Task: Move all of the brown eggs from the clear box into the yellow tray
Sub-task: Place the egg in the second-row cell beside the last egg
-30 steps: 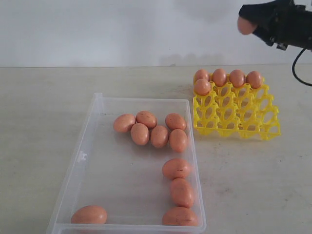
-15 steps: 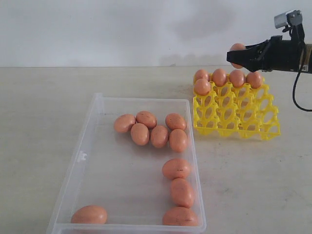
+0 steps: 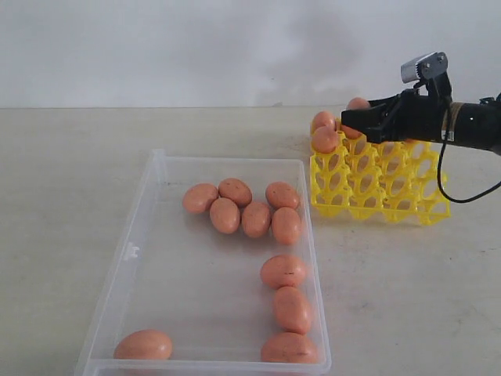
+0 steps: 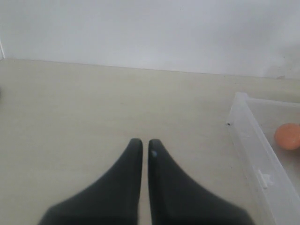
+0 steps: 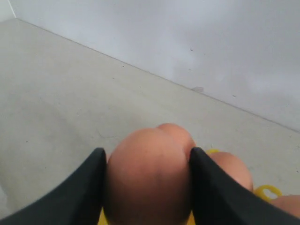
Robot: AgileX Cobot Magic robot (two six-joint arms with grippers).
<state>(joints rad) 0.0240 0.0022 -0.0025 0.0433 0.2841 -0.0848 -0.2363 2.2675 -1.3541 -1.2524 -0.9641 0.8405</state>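
Down from upper right came my right gripper (image 3: 349,123), clasping a brown egg (image 5: 147,178) over the yellow tray (image 3: 423,210); I judged centring on an empty cup (image 3: 354,159) key; left gripper (image 4: 141,146) closed.

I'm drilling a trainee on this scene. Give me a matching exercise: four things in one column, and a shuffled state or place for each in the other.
1. left gripper
2. right gripper
3. box
4. tray

A. ten eggs inside
B. shut, holding nothing
C. shut on one egg
D. right of the box, mostly unfilled

Pairs: 1-B, 2-C, 3-A, 4-D
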